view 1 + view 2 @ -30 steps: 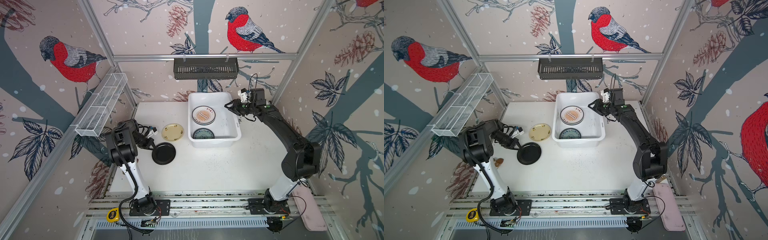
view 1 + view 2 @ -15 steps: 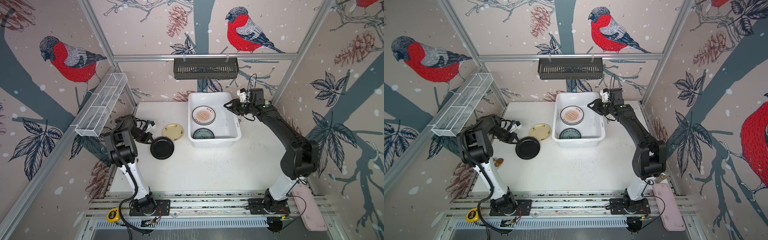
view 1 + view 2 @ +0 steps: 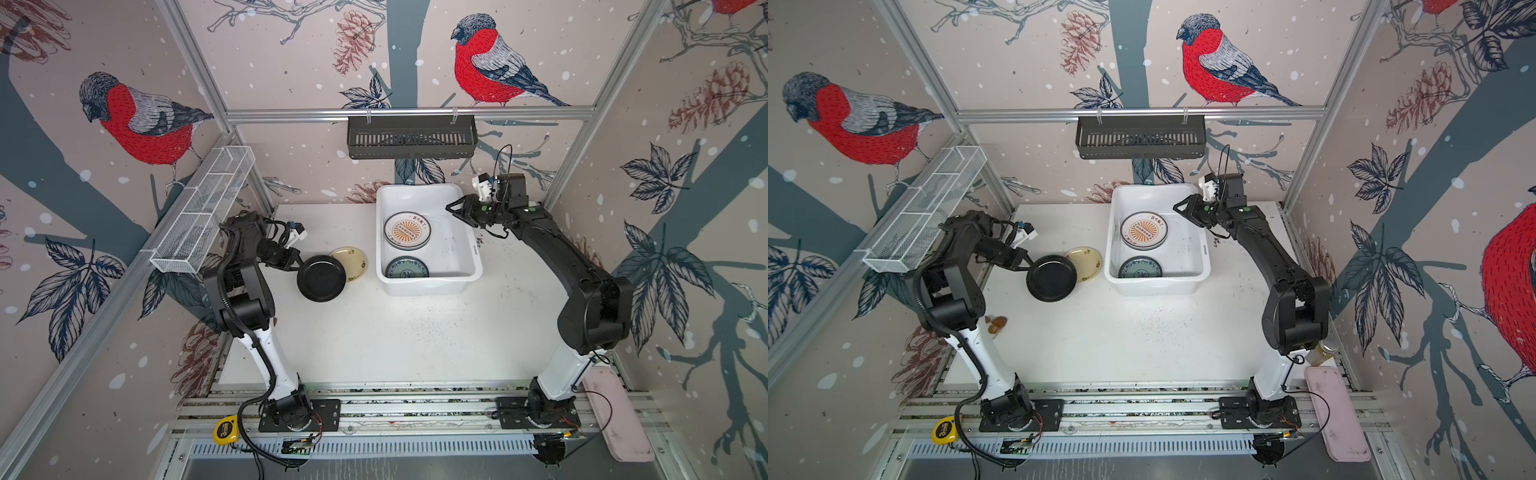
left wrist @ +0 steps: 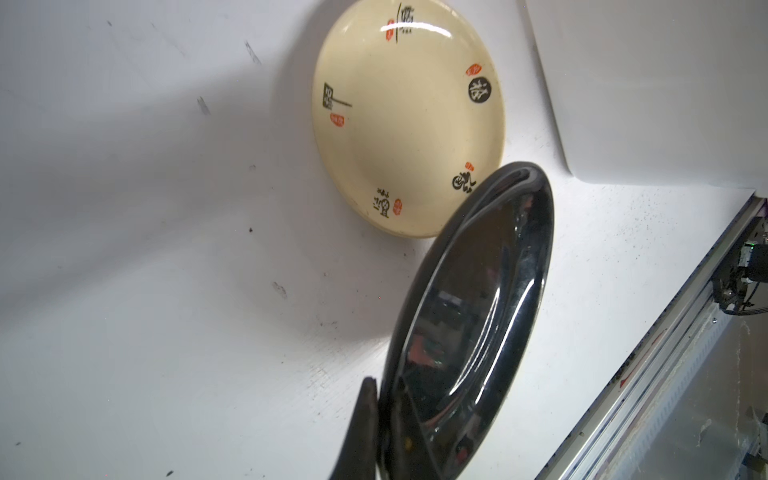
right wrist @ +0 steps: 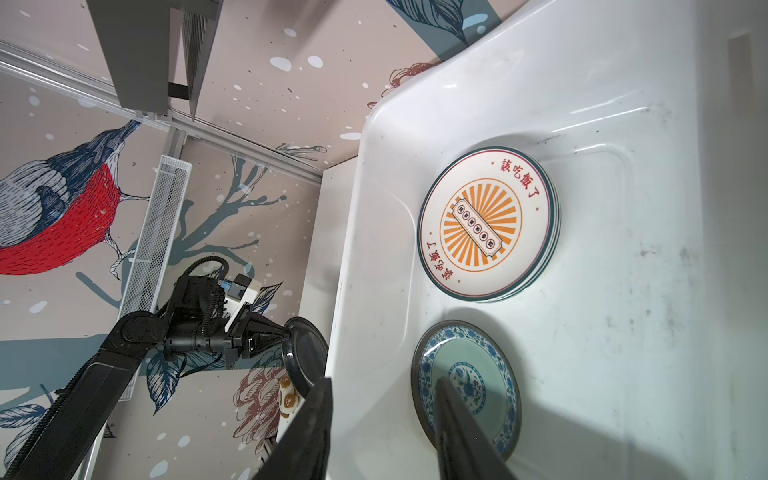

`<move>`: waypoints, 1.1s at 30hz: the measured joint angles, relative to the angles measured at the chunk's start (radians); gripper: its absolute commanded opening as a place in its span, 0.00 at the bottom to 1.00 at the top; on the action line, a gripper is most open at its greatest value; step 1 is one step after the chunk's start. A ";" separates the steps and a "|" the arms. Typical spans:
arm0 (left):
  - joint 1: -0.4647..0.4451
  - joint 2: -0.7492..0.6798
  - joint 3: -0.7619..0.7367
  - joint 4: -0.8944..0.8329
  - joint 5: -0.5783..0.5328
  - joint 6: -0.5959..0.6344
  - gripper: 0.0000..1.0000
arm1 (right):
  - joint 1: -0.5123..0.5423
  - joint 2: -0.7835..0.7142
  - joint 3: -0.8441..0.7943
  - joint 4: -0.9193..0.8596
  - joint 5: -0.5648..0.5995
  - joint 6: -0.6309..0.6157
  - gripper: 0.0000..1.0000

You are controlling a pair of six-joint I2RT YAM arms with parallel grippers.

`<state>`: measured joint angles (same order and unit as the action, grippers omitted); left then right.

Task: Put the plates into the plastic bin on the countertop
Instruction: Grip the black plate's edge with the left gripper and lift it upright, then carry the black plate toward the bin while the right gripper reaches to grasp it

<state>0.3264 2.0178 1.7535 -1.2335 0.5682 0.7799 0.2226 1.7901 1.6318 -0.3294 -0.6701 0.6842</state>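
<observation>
Both top views: left arm folded at the elbow, forearm reaching toward centre. The left gripper is clamped on the rim of the glossy round black plate. That plate is tilted above the speckled white countertop and overlaps the round pale yellow plate beside the white rectangular plastic bin. The right arm arches to the bin's right rim. The right gripper has its jaws parted and empty. Inside the bin lie the orange sunburst plate and the teal patterned plate.

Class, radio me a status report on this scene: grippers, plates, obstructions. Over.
Left gripper shut on black plate, rim grip, tilted. Right gripper open, empty, above plastic bin edge. Sunburst stack, teal plate binned; pale yellow plate on countertop. Way in looks open.
</observation>
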 measured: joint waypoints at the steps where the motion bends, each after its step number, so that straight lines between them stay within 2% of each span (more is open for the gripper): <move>1: -0.006 -0.002 0.016 -0.008 0.004 -0.008 0.00 | 0.000 0.004 0.007 0.000 -0.004 0.000 0.43; 11: -0.113 -0.005 0.261 -0.097 0.057 -0.053 0.00 | 0.039 0.060 0.125 -0.064 -0.023 -0.051 0.43; 17: -0.146 0.008 0.409 -0.115 0.090 -0.104 0.00 | 0.074 0.097 0.203 -0.132 -0.033 -0.097 0.44; 27: -0.282 0.045 0.536 -0.112 0.134 -0.204 0.00 | 0.163 0.164 0.369 -0.261 -0.028 -0.187 0.47; 33: -0.378 0.064 0.582 -0.108 0.138 -0.229 0.00 | 0.210 0.153 0.402 -0.330 0.015 -0.227 0.48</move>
<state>-0.0517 2.0823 2.3352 -1.3415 0.7059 0.5507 0.4328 1.9427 2.0342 -0.6594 -0.6552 0.4568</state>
